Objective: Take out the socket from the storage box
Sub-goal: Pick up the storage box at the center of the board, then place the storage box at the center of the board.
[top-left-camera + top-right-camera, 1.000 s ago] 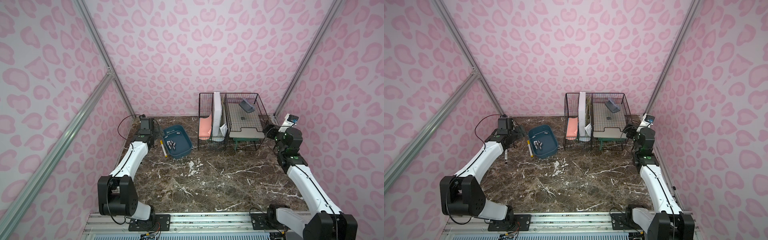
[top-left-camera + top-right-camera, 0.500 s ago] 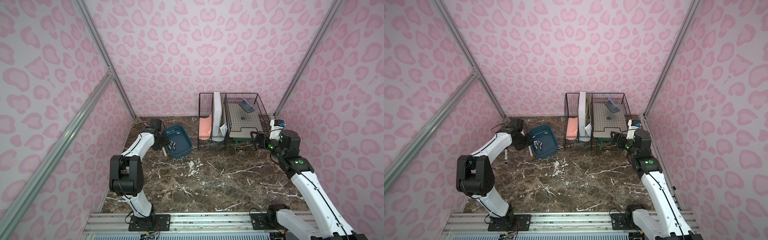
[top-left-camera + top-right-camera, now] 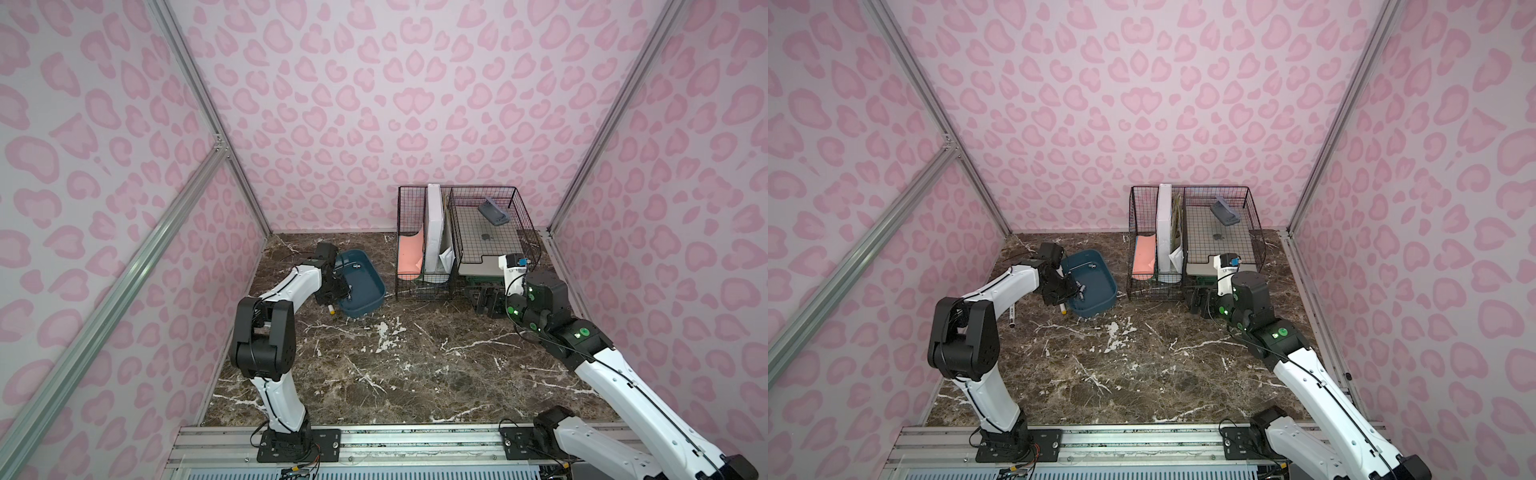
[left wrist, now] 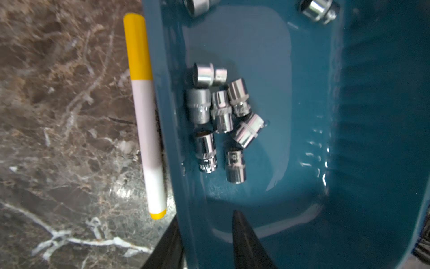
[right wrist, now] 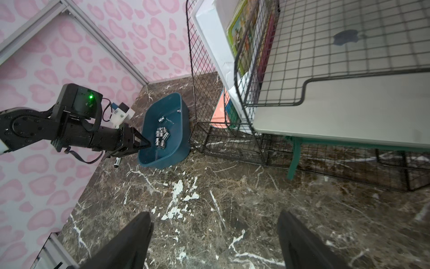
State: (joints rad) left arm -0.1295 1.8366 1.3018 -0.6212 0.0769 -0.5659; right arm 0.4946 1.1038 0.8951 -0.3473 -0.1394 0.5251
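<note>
Your left end effector (image 4: 204, 217) is the nearer one. Its fingers sit slightly apart astride the storage box (image 4: 372, 116) wall (clamped or not, you cannot tell). The sockets (image 4: 218, 114) lie clustered on the box floor straight ahead, mostly lengthwise to your reach. The right end effector (image 5: 214, 214) gapes wide, well apart.

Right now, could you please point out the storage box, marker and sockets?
storage box (image 4: 372, 116): left wrist view, inner wall.
marker (image 4: 146, 123): left wrist view, white barrel.
sockets (image 4: 221, 114): left wrist view, middle socket.
</note>
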